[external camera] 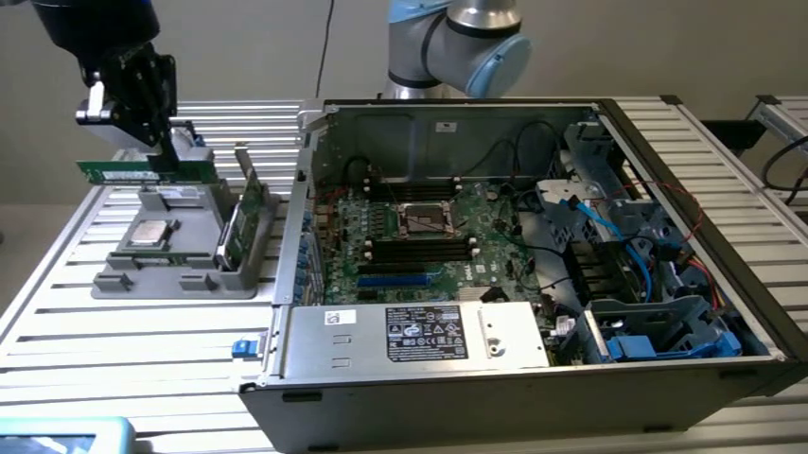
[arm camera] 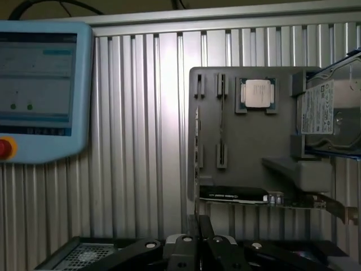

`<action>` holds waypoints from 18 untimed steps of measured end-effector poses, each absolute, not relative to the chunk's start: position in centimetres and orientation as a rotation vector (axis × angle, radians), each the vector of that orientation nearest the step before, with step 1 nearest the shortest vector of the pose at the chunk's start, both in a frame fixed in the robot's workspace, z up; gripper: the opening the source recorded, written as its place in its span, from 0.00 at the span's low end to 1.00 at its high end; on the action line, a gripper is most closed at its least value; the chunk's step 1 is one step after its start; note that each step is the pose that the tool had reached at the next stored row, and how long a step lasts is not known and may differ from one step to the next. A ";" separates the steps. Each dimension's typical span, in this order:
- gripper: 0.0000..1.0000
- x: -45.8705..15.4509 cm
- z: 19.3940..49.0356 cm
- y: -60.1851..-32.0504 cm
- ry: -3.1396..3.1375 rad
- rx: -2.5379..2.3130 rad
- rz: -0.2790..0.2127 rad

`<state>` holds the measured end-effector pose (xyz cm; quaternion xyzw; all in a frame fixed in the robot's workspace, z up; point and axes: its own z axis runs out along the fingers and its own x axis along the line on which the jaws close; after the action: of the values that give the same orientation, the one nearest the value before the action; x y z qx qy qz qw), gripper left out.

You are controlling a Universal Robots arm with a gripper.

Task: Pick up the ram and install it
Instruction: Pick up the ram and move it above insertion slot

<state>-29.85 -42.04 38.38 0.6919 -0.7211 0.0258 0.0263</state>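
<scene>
One long, thin green ram [external camera: 114, 173], a circuit-board stick with small black chips, is clamped in my black pincer [external camera: 154, 157]. My jaws stand narrow, closed near the middle of it. The stick lies level in the air, one end pointing toward the exterior view's left. It hangs above the far edge of the grey plastic parts tray [external camera: 132, 257] and clear of it.

That tray sits on the slatted aluminium bench [external camera: 139, 331], near the bench's edge at the exterior view's left. A square silver processor chip [external camera: 154, 232] lies flat in a recess of the tray. Along the tray's side nearest the computer, broader green cards [external camera: 242, 213] stand on edge in slots. In the wrist view a silver boxy hard drive [arm camera: 330, 107] rests at the tray's edge, just beside the processor chip.

Just beside the tray, toward the exterior view's right, an open metal computer case [external camera: 505, 407] lies on its side on the bench, its green motherboard [external camera: 493, 203] showing. At the board's middle is a square metal processor socket [external camera: 427, 219], with long black slots [external camera: 423, 248] just beside it. A pale blue touch-screen pendant [external camera: 57, 437] rests at the bench's near corner at the exterior view's left.
</scene>
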 end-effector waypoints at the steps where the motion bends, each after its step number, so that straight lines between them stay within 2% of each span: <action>1: 0.12 -29.6 38.6 -42.0 -2.229 2.139 0.078; 18: 0.12 -22.6 40.0 -42.0 -2.233 2.143 0.070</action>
<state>-22.60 -42.04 40.00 0.6921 -0.7211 0.0226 0.0231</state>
